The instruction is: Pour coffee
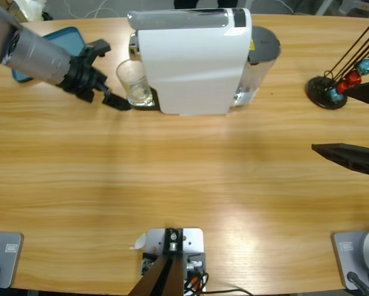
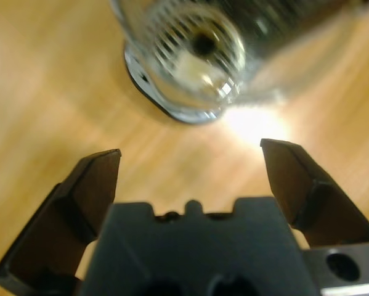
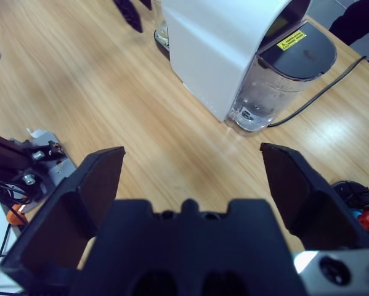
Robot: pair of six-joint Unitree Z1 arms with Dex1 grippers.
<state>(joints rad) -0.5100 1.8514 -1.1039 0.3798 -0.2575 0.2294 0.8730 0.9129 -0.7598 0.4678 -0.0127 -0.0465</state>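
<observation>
- Glass tumbler (image 1: 133,82) stands on the drip tray right beside the big white coffee machine (image 1: 193,58), under its spout.
- Coffee cannot be made out for sure; the left wrist view shows only a pale patch at the bottom of the glass (image 2: 190,65).
- Left gripper (image 1: 105,74) is moving just beside the glass, on the side away from the machine, with its jaws wide apart and holding nothing.
- It looks like the step is pulling back from the glass. Next, the open jaws need to move away to the left, leaving the glass standing.
- Right gripper (image 1: 360,123) is well apart from the machine, near the capsule stand (image 1: 332,89), jaws open and empty.
- Right wrist view shows the machine's clear water tank (image 3: 264,102) and a yellow sticker (image 3: 292,40), which the high view barely shows.
- Only the high view shows a blue tray (image 1: 55,46) behind the left arm.
</observation>
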